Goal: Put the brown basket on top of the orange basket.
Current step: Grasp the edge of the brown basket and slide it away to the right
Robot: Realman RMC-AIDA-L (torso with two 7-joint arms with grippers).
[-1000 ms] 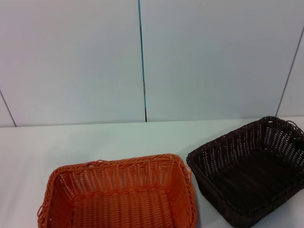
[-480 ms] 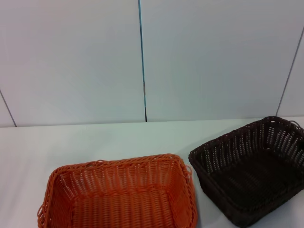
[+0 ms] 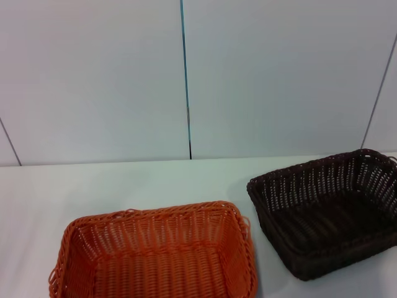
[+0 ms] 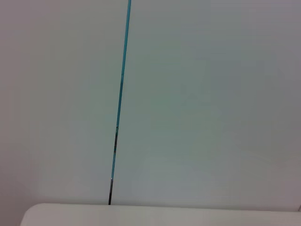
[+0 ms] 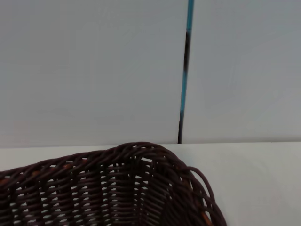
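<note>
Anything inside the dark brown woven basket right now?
Nothing shows inside the dark brown woven basket: only its woven floor and walls. Its right end runs out of the head view, so that part goes unchecked.

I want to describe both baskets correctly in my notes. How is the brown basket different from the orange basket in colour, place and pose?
The brown basket is dark chocolate brown; the orange basket is bright orange. In the head view the brown basket sits to the right and farther back, while the orange basket lies nearer, partly cut by the lower edge. The brown basket is turned at an angle; the orange basket lies almost square. Both are rectangular, woven, open and empty.

No readable text, labels or signs.
</note>
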